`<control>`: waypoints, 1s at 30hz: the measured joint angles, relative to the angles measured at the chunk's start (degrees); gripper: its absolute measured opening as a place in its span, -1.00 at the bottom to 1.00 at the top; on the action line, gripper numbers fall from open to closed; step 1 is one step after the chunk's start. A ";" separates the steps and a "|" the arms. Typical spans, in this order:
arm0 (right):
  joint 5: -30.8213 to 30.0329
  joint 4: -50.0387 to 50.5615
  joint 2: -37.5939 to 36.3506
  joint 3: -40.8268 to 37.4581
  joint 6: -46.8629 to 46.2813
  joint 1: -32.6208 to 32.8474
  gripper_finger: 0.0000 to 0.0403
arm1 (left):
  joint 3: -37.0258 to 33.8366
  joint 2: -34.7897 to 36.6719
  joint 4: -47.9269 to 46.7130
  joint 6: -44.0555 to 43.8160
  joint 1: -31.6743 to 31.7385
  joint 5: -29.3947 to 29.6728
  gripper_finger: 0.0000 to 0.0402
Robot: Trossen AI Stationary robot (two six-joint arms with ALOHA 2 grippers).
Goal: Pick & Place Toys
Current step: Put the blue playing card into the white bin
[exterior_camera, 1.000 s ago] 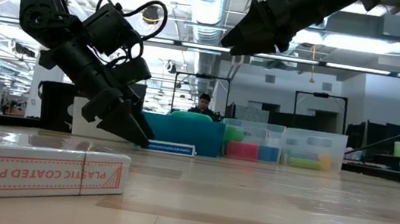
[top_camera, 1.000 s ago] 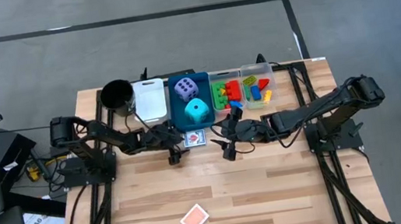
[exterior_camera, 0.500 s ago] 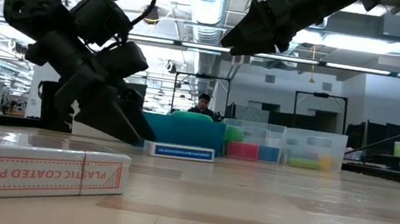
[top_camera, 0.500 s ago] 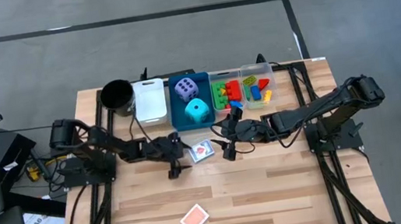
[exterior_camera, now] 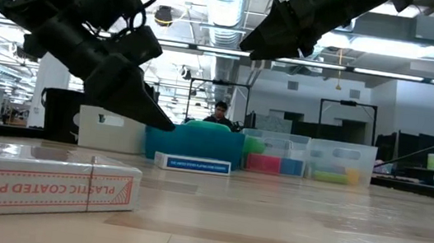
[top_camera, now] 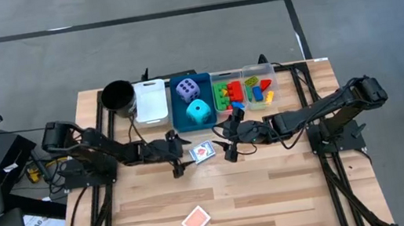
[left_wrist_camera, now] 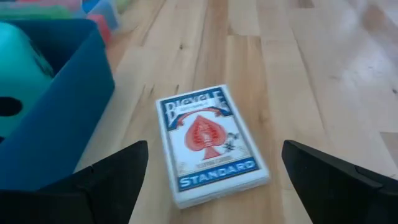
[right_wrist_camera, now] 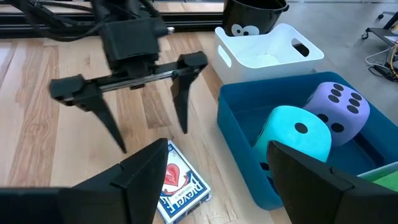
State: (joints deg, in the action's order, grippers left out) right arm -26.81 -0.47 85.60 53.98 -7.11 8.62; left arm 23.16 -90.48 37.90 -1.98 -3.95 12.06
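A blue-and-white playing-card box (top_camera: 202, 152) lies flat on the table just in front of the blue bin (top_camera: 184, 119); it also shows in the left wrist view (left_wrist_camera: 211, 143) and the right wrist view (right_wrist_camera: 180, 186). My left gripper (top_camera: 175, 153) is open and hangs just left of the box and above it, fingers slanting down (right_wrist_camera: 153, 140). My right gripper (top_camera: 228, 138) is open and empty, to the right of the box, raised above the table (exterior_camera: 282, 30). A red card box (top_camera: 196, 221) lies flat near the front edge. A purple die (top_camera: 188, 89) and a cyan die (top_camera: 199, 112) sit in the blue bin.
At the far edge stand a black cup (top_camera: 117, 95), a white bin (top_camera: 151, 102), the blue bin, and two clear bins (top_camera: 229, 93) (top_camera: 258, 89) holding coloured bricks. A person shows in the room beyond the table (exterior_camera: 220, 112). Bare wood lies between the card boxes.
The blue-and-white card box has slid away from the blue bin's front wall toward the near edge and turned a little; it now lies still. My left gripper, first down at the table by the box, has moved a little toward the near edge and risen clear.
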 joint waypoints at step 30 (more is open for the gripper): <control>-0.02 0.02 0.00 -0.02 -3.50 1.62 0.34 | 7.18 -13.63 -0.77 -10.57 -9.80 18.59 0.81</control>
State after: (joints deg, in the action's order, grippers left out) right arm -26.83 -0.45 85.60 53.95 -10.61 10.24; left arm 30.34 -104.11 37.13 -12.56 -13.76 30.65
